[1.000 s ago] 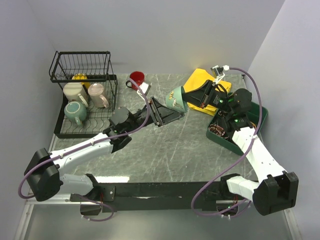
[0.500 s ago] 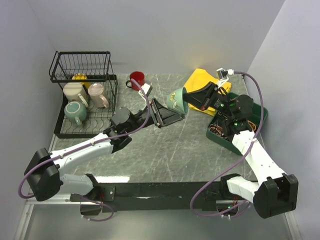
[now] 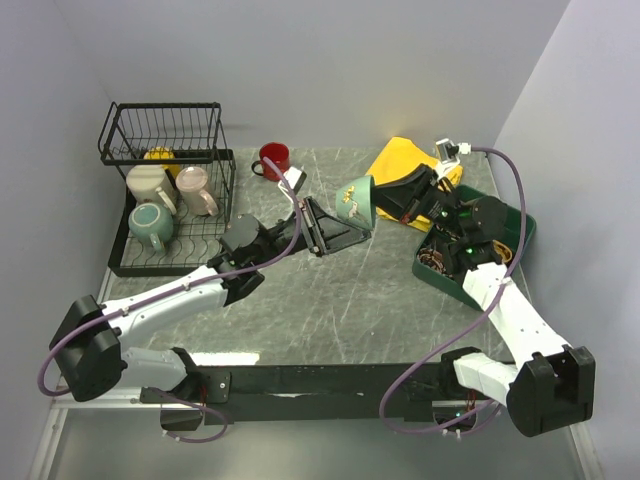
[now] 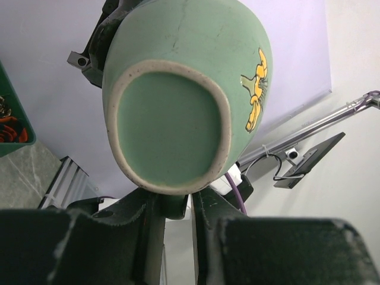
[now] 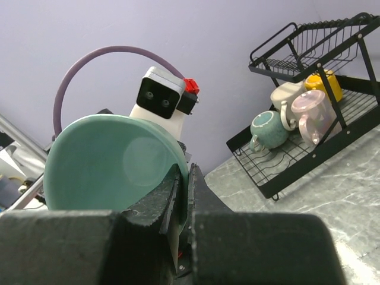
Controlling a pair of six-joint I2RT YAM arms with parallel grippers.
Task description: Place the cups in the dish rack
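Note:
My right gripper [image 3: 378, 203] [image 5: 189, 173] is shut on the rim of the small teal mug [image 3: 356, 196] [image 5: 101, 160] and holds it tilted above the table's middle. In the left wrist view the mug's base [image 4: 169, 127] faces the camera, with a yellow motif on its side. My left gripper [image 3: 362, 226] [image 4: 178, 205] sits just under the mug, its jaws narrowly apart round the mug's handle, with a thin gap at one finger. The black dish rack [image 3: 165, 135] [image 5: 332, 56] holds the cream [image 3: 148, 183], pinkish [image 3: 195, 190], grey-green [image 3: 150, 225] and yellow [image 3: 160, 156] mugs. The red mug [image 3: 273, 157] stands on the table.
A green compartment tray [image 3: 520, 235] with small items lies at the right edge under the right arm. A yellow cloth [image 3: 400, 158] lies at the back right. Walls close in on the left, back and right.
The right arm has turned its wrist a little and kept the teal mug at about the same place and height. The left arm has stayed in place.

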